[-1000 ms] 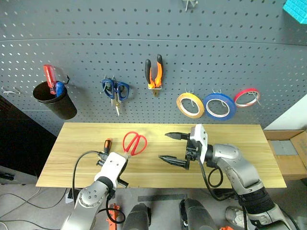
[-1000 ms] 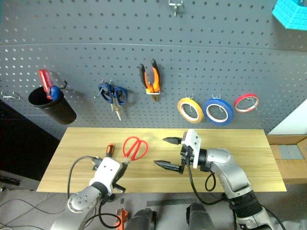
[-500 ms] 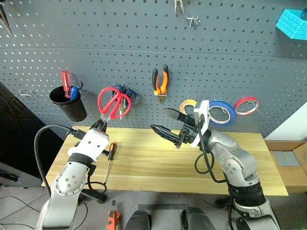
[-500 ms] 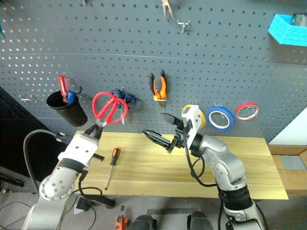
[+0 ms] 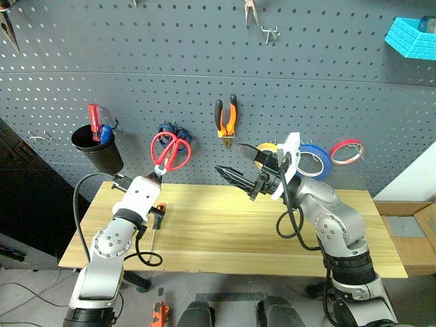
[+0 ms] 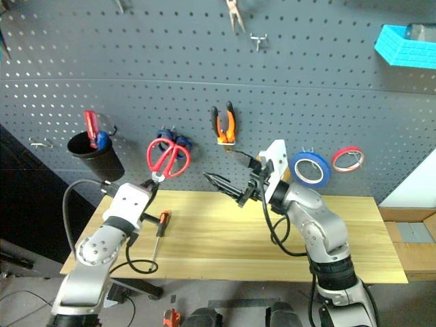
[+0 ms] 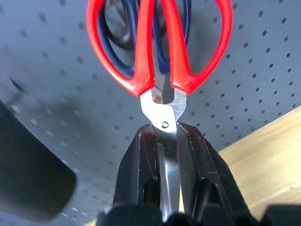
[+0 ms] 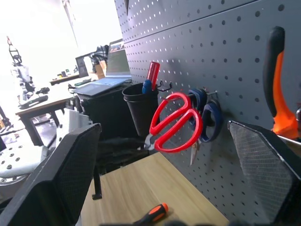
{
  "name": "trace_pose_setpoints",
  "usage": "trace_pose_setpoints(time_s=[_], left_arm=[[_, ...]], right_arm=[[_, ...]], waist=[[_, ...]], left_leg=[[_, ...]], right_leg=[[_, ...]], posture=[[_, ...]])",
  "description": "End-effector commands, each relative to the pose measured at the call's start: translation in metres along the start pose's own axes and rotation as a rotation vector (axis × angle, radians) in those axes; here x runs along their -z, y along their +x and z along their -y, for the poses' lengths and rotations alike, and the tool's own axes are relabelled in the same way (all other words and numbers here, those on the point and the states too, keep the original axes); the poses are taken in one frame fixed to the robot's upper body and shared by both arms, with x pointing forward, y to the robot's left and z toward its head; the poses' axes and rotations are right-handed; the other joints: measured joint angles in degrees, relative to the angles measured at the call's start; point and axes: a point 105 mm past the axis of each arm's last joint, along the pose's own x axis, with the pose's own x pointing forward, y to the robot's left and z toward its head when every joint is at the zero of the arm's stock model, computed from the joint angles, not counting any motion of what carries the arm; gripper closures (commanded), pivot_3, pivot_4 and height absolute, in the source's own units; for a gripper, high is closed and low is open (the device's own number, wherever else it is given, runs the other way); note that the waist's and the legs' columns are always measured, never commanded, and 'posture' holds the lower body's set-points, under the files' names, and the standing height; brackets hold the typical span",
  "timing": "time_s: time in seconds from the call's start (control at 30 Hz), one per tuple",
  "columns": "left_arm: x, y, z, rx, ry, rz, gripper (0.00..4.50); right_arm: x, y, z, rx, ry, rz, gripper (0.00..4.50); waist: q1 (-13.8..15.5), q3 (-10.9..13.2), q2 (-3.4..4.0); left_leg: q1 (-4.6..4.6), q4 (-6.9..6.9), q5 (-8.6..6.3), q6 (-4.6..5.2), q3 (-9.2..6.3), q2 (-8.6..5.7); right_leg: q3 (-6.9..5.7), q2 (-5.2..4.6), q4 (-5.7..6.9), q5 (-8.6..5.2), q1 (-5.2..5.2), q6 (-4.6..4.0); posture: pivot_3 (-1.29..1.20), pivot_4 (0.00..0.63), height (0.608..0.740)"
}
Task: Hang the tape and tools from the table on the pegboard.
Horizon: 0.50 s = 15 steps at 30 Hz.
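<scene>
Your left gripper (image 7: 164, 141) reaches level toward the pegboard (image 5: 327, 82), its fingers clamped on the steel blades of the red-handled scissors (image 5: 169, 150), glossy loops raised against the blue-handled scissors (image 5: 166, 129). Your right gripper (image 5: 246, 167) hangs above the pale plank counter (image 5: 225, 231), its fingers spread wide, holding nothing.

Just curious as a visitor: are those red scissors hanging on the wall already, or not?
Not hung: the left gripper grips the red scissors by the blades, handles raised against the pegboard.
</scene>
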Motion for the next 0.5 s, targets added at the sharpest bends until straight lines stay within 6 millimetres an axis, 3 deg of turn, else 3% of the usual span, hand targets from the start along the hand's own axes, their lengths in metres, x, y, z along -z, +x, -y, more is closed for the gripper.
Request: trace_pose_setpoints(time_s=[0.03,0.17,0.37,0.5], left_arm=[[-0.006,0.011,-0.007,-0.02,-0.031,0.006,4.27],[-0.014,0.024,-0.018,-0.047,-0.044,0.028,4.27],[-0.013,0.028,-0.018,-0.039,-0.028,0.031,2.25],[0.011,0.017,-0.004,-0.025,-0.045,-0.046,0.88]], right_arm=[[-0.013,0.0,-0.004,-0.011,-0.023,0.046,0.0],[-0.012,0.001,-0.005,-0.014,-0.028,0.04,0.0],[-0.011,0.002,-0.006,-0.022,-0.019,0.041,0.0],[-0.005,-0.001,-0.005,-0.015,-0.023,0.015,0.0]], waist=[[-0.05,-0.03,-0.01],[-0.35,-0.06,-0.06],[-1.09,-0.13,-0.05],[-1.23,-0.2,-0.04]], left_leg=[[0.02,0.01,-0.03,0.06,0.0,0.0],[0.07,0.06,-0.04,0.13,-0.01,-0.01],[0.12,0.06,0.01,0.1,-0.01,-0.01],[0.12,0.06,0.01,0.09,0.0,0.0]], right_leg=[[0.01,0.0,0.04,0.0,0.0,0.0],[-0.01,0.01,0.25,0.02,0.0,-0.03],[0.01,0.01,0.34,0.02,-0.01,-0.05],[0.03,0.01,0.35,0.02,-0.03,-0.05]], posture=[[0.02,0.067,0.74],[0.02,0.068,0.74],[0.02,0.065,0.74],[0.02,0.067,0.74]])
